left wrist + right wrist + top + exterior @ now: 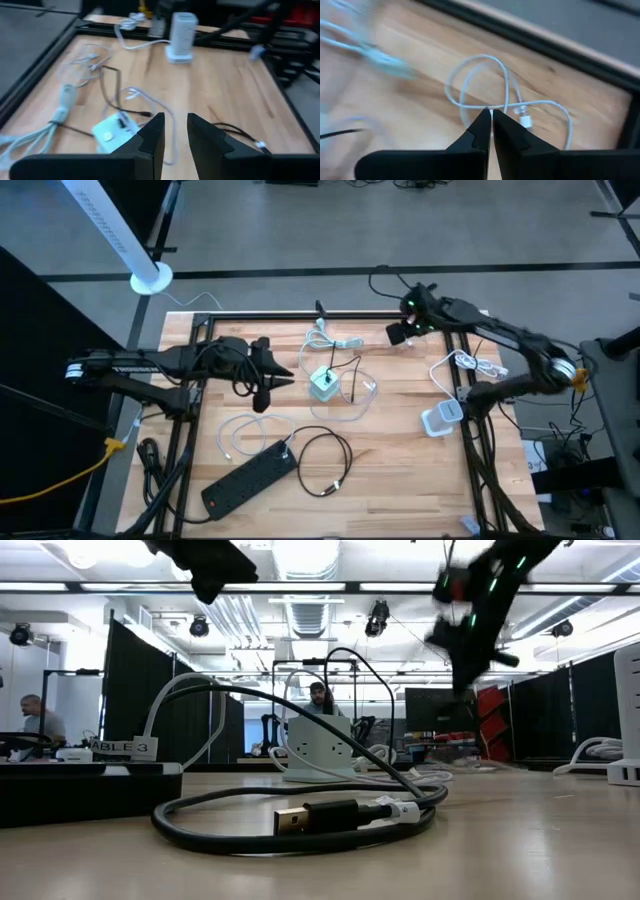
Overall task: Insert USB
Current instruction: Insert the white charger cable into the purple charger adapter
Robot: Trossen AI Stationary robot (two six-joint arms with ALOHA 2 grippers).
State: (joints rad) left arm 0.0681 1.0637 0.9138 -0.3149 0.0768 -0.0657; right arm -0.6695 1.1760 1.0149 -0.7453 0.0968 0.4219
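- Left gripper (pixel 283 372): hovers above the table's middle left, dark fingers (pixel 150 137) slightly parted, holding nothing.
- Hub (pixel 323 384): pale, boxy, on the wooden table (pixel 400 470); thin cables trail from it.
- Black cable (pixel 300 815): smooth coil, metal USB plug lying free, so insertion appears not yet begun.
- Right gripper (pixel 398 333): raised at the far edge, fingers closed, apparently empty, above a looped white cable (pixel 485 82).

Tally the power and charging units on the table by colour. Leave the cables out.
Black: 1 (the power strip)
White: 2 (the tower charger and the small hub)
Total: 3
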